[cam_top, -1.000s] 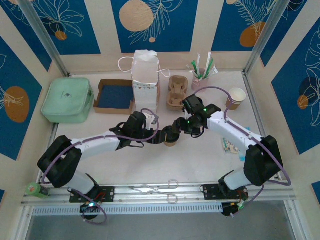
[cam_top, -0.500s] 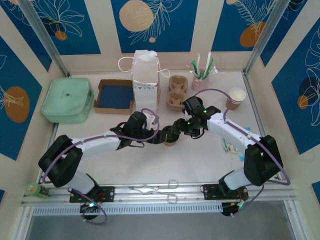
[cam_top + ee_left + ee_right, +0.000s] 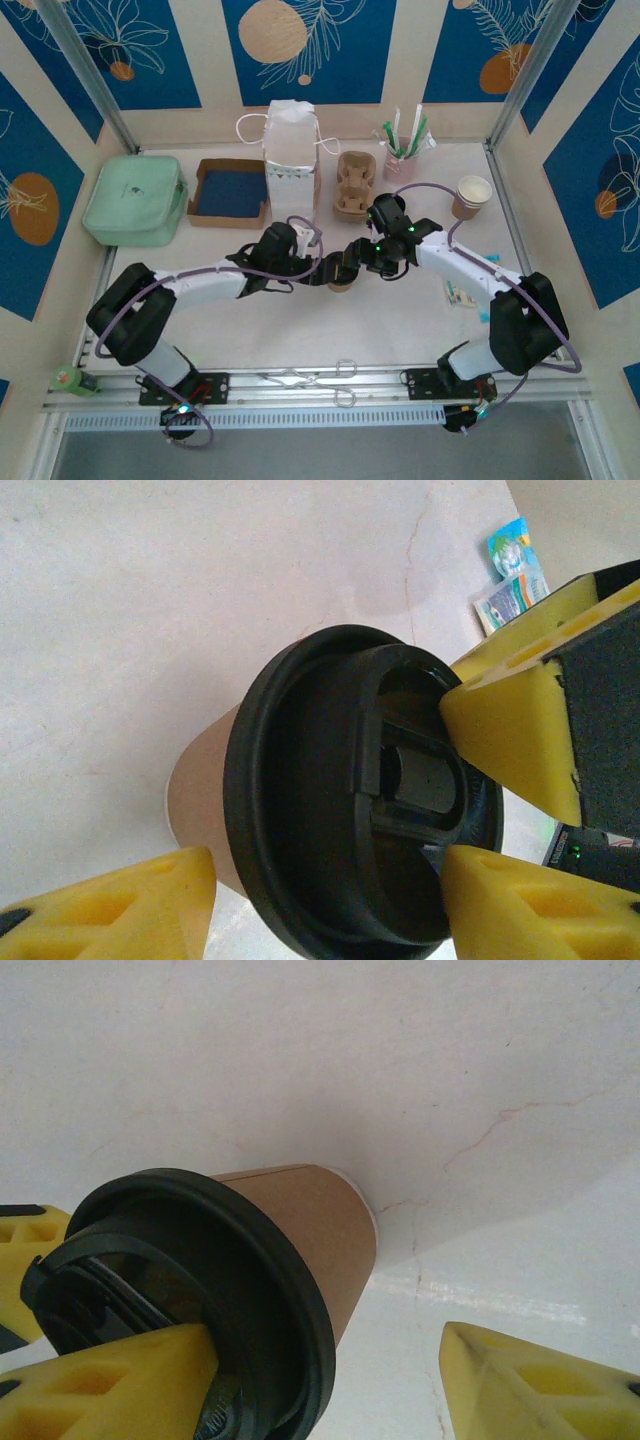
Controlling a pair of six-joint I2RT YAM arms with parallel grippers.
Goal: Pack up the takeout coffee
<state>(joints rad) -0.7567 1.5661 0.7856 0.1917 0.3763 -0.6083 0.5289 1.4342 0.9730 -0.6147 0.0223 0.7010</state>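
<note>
The takeout coffee [image 3: 341,283], a kraft-brown cup with a black lid, stands mid-table between both grippers. From the left, my left gripper [image 3: 328,270] straddles it. In the left wrist view the lid [image 3: 330,820] sits between the yellow fingertips [image 3: 150,905], which touch the cup wall and the lid rim; the left gripper [image 3: 328,872] is not yet shut on it. My right gripper [image 3: 362,258] comes from the right. In the right wrist view the cup [image 3: 310,1225] sits off to the left of the right gripper [image 3: 325,1345], which is open. One finger [image 3: 110,1380] rests on the lid and the other stands clear over bare table.
Along the back stand a white paper bag [image 3: 290,150], a pulp cup carrier [image 3: 352,185] and a pink cup of straws [image 3: 400,160]. An open paper cup [image 3: 471,195] is at the right. A blue-lined tray [image 3: 228,192] and a mint pouch [image 3: 135,200] sit at the left. Sachets [image 3: 462,293] lie to the right of the cup.
Both arms have shifted slightly; the grippers stay at the cup, which has not visibly moved.
</note>
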